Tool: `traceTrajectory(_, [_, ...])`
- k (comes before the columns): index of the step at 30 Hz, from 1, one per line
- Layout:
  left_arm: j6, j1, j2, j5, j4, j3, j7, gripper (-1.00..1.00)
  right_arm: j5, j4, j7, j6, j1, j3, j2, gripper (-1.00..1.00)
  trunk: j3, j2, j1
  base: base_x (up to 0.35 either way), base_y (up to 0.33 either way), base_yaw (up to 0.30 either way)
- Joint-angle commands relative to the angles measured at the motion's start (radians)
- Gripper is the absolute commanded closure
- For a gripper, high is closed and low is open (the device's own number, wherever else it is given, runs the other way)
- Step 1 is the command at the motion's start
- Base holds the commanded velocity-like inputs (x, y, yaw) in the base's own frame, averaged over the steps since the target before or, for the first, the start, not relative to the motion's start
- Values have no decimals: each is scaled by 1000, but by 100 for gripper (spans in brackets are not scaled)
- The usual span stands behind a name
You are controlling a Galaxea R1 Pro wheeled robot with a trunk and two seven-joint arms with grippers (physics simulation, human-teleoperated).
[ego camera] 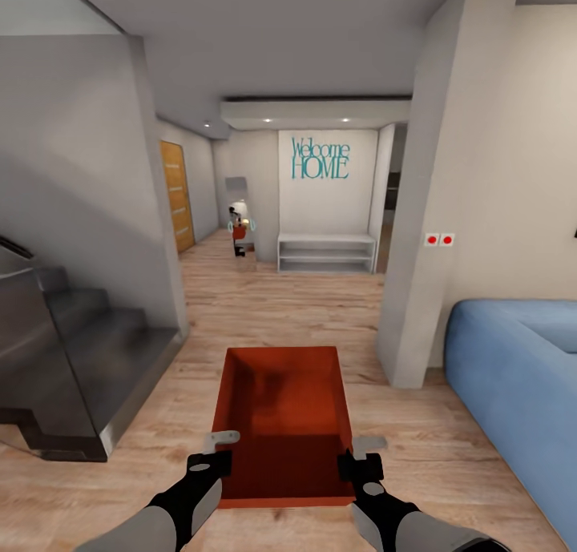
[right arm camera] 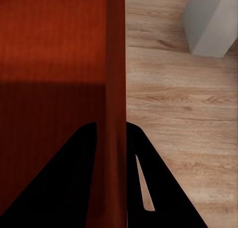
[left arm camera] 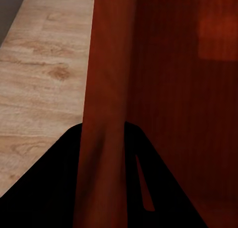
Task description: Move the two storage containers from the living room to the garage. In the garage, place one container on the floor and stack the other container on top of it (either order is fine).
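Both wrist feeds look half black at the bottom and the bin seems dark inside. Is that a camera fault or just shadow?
No fault. In the left wrist view the black wedges are the left gripper fingers astride the storage container wall, blurred because it is so close. The right wrist view matches for the right gripper. In the head view a shadow darkens the container's near half.

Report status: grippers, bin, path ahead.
Left gripper and right gripper each shut on a side wall of the orange bin, carried level over wood floor. Stairs left, sofa right, hallway between open.
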Motion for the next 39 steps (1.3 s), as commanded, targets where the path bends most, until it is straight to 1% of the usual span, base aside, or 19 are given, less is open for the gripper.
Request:
traceTrajectory(1, [2, -1, 20, 5, -1, 11, 9, 100, -13, 0, 1, -7, -1, 4, 0, 100, -1, -1, 1, 322, 0, 0])
traceTrajectory(8, [1, -1, 20, 5, -2, 11, 8, 100, -13, 0, 1, -7, -1, 2, -1, 100, -1, -1, 1, 322, 0, 0])
traceTrajectory(13, [1, -1, 20, 5, -2, 11, 8, 100, -49, 0, 2, -7, -1, 2, -3, 100, -1, -1, 1, 322, 0, 0])
traceTrajectory(15, [1, -1, 22, 5, -2, 11, 9, 100, -53, 0, 2, -7, -1, 2, -4, 100, -1, -1, 1, 322, 0, 0])
traceTrajectory(24, [0, -1, 27, 4, -4, 9, 8, 100, -55, 0, 2, -7, -1, 2, -5, 100, -1, -1, 1, 322, 0, 0])
traceTrajectory(30, [-3, -1, 38, 5, 1, 8, -3, 100, -56, 0, 2, -8, -1, 2, -4, 100, -1, -1, 1, 322, 0, 0])
traceTrajectory(39, [-4, -1, 41, 6, 10, 8, -2, 100, -56, 0, 2, -8, -1, 2, -3, 100, -1, -1, 1, 322, 0, 0])
